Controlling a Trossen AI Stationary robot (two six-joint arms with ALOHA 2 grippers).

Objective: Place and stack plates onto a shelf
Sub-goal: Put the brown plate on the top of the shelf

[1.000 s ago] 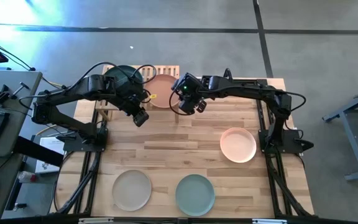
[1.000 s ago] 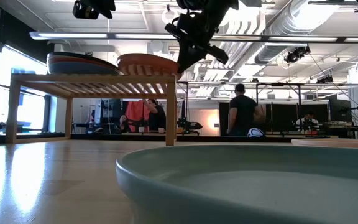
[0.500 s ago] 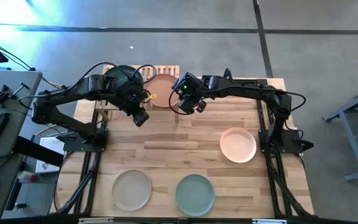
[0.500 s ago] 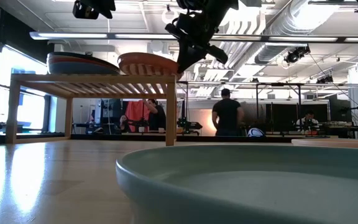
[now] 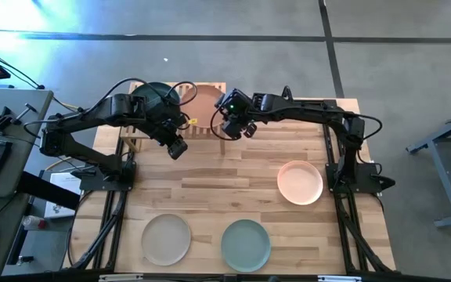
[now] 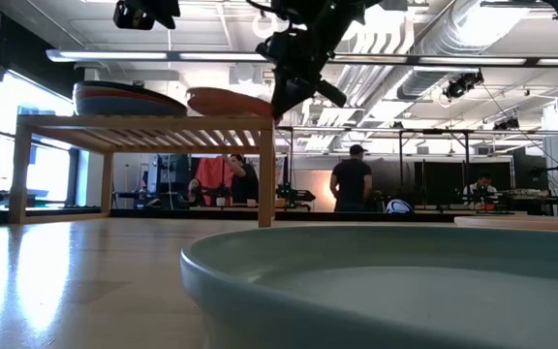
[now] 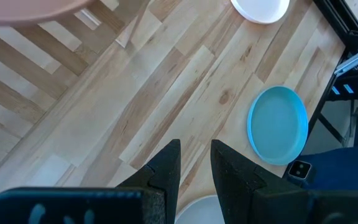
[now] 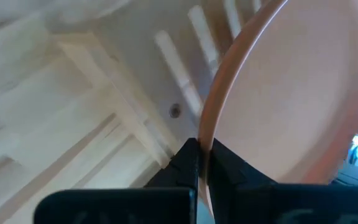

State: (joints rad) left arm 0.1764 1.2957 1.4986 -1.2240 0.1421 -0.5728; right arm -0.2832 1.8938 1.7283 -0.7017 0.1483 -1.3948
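The shelf (image 5: pixel 180 110) stands at the table's far left on its short legs. A stack of plates with a dark teal one on top (image 5: pixel 156 95) lies on its left half. A peach-pink plate (image 5: pixel 203 99) lies on its right half, with my right gripper (image 5: pixel 227 124) shut on it. My left gripper (image 5: pixel 177 148) hangs open over bare table in front of the shelf, nothing between its fingers (image 7: pixel 166 171). On the table lie another peach-pink plate (image 5: pixel 300 182), a beige plate (image 5: pixel 166 239) and a sage green plate (image 5: pixel 246 244). My right gripper pinches the peach-pink plate's rim (image 8: pixel 207 134) between its two fingers, on the side toward the table's right and near edges. The fingers slant down from the right. In the low view the plate (image 6: pixel 226 102) lies nearly level on the shelf's slats (image 6: pixel 163 120).
The sage green plate (image 6: pixel 386 281) fills the low view's foreground. Free tabletop (image 5: pixel 233 168) lies in the middle, between the shelf and the three plates. People stand in the room far behind the table (image 6: pixel 354 179).
My right gripper has gone a little toward the table's far edge with the peach-pink plate. The plate has moved farther onto the shelf and now lies flatter on the slats than before.
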